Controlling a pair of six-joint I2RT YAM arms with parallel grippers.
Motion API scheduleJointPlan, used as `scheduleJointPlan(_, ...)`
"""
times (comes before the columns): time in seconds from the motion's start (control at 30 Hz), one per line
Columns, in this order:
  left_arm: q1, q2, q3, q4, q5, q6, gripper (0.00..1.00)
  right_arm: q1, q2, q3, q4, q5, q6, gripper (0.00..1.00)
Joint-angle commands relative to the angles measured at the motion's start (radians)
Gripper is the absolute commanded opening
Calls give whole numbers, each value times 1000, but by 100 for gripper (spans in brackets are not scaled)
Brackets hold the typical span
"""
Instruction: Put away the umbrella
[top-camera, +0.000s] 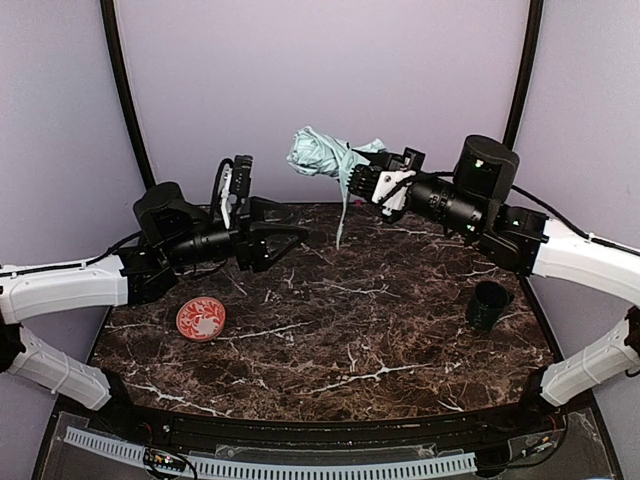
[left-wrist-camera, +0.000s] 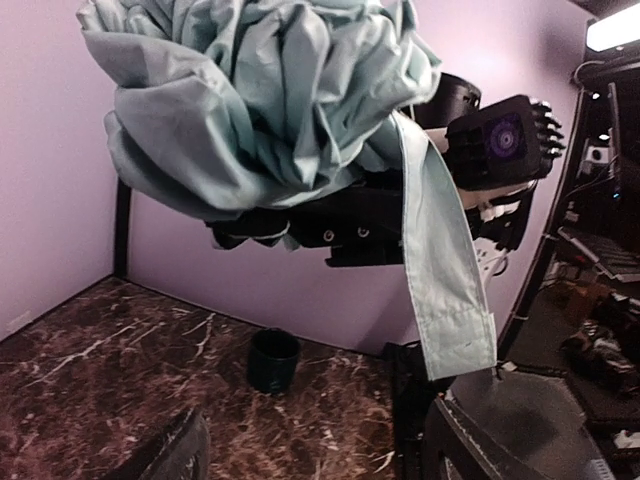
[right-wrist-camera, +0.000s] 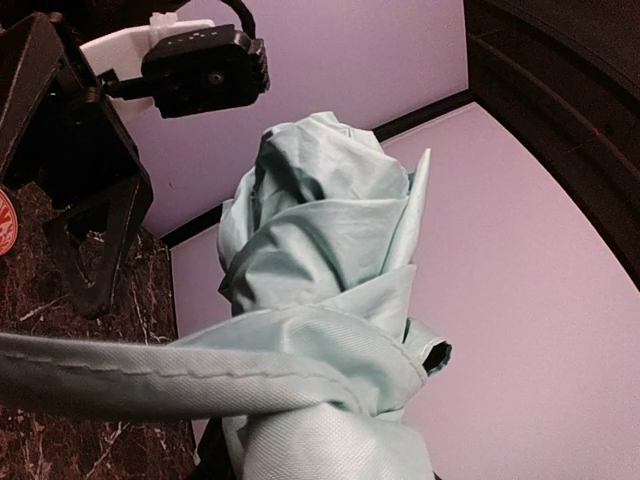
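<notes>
The umbrella (top-camera: 318, 152) is a bunched bundle of pale mint-green fabric held in the air above the far middle of the table. Its closing strap (top-camera: 343, 205) hangs straight down. My right gripper (top-camera: 365, 180) is shut on the bundle's right end. The fabric fills the right wrist view (right-wrist-camera: 320, 300) and hides the fingers there. My left gripper (top-camera: 290, 235) is open and empty, pointing right, just below and left of the umbrella. In the left wrist view the bundle (left-wrist-camera: 260, 100) hangs overhead, the strap (left-wrist-camera: 440, 270) dangles above the right finger (left-wrist-camera: 500, 430).
A dark green cup (top-camera: 489, 305) stands on the marble table at the right, also in the left wrist view (left-wrist-camera: 273, 360). A red patterned dish (top-camera: 201, 318) lies at the left. Purple walls close in the back and sides.
</notes>
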Motion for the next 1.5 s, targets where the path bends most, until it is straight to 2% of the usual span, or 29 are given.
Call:
scheduleJointPlan(0.0,7,51,49,316,277,-322,77,27,-6,68,114,-70,-55,0)
scheduleJointPlan(0.1,-11,109,95,404,320,-379,78,37,14,93,120,-76,-67,0)
scheduleJointPlan(0.43,-71,227,142,510,359,-413,80,75,54,157,101,-73,-98,0)
scheduleJointPlan(0.53,-74,259,147,613,378,-480,77,81,56,159,102,-68,-103,0)
scheduleJointPlan(0.57,-76,268,152,636,388,-494,70,82,55,159,102,-64,-104,0)
scheduleJointPlan(0.7,-79,263,151,630,399,-477,24,83,49,152,100,-52,-104,0)
scheduleJointPlan(0.8,-79,240,138,583,400,-438,1,83,40,141,102,-40,-104,0)
scheduleJointPlan(0.93,-79,201,92,543,375,-396,0,83,32,146,98,-17,-79,0)
scheduleJointPlan(1.13,-112,56,27,185,227,-85,0,58,55,265,-39,143,75,0)
scheduleJointPlan(1.27,-179,-28,32,13,115,103,0,-13,77,313,-140,163,245,0)
scheduleJointPlan(1.47,-188,-79,-46,-52,19,128,0,-85,70,333,-187,89,455,0)
